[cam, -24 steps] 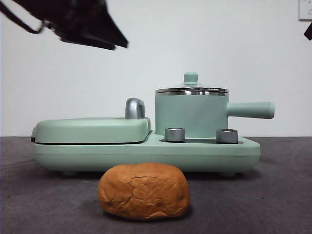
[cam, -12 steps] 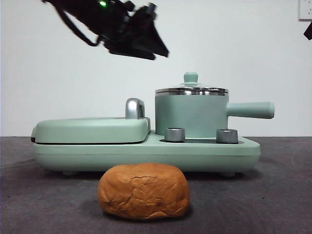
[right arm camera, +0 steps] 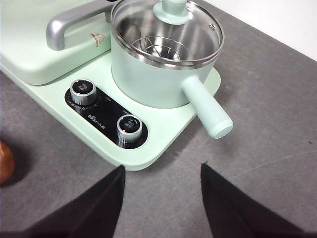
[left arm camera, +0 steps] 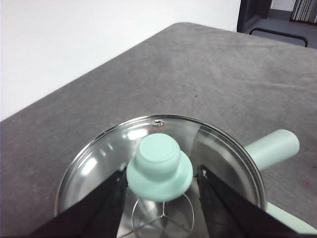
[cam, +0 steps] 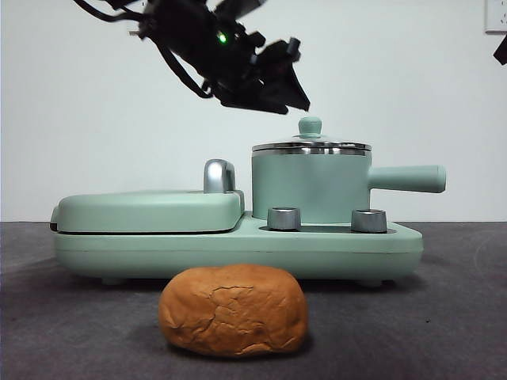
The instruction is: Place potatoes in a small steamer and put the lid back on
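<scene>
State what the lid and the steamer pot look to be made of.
The lid: clear glass, since the rack inside shows through, with a shiny steel-looking rim and a matte mint knob, probably plastic. The small steamer: matte mint outside, possibly coated metal or plastic; mirror-bright metal inside.

Left gripper (left arm camera: 159, 186) part open just short of the lid's (left arm camera: 114, 148) knob (left arm camera: 159, 166)
</scene>
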